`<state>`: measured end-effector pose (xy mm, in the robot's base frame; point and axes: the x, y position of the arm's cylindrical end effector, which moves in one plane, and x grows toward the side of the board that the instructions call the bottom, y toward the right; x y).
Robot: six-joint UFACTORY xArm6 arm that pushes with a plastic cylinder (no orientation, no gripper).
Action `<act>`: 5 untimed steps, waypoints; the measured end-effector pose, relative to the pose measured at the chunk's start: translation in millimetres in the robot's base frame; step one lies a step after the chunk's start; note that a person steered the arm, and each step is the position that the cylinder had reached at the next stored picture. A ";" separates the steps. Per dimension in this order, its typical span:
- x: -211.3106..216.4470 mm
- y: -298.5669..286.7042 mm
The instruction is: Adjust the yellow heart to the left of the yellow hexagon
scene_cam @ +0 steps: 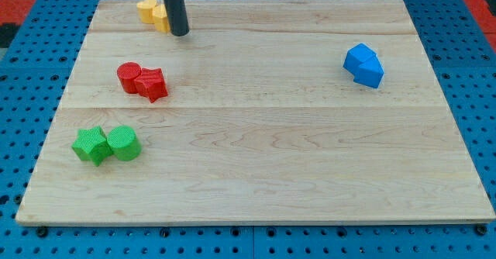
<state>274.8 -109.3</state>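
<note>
From the one camera view, my tip is standing at the far top of the wooden desk, toward the view's left, and there is no gripper on this rod, so nothing is opening or closing. Two yellow blocks are sitting huddled just to the view's left of my tip: the yellow heart is lying on the outer side, while the yellow hexagon is partly hiding behind the rod and seems to be touching it, though I cannot tell for sure. Below my tip, a red cylinder and a red star are resting together. Further down, a green star and a green cylinder are sitting side by side. Well off to the view's right, two blue blocks are pressing together, shapes unclear.
</note>
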 end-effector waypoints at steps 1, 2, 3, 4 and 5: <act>-13.1 7.3; -27.7 16.7; -27.7 19.6; -23.0 20.9; -33.6 20.9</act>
<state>241.2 -88.5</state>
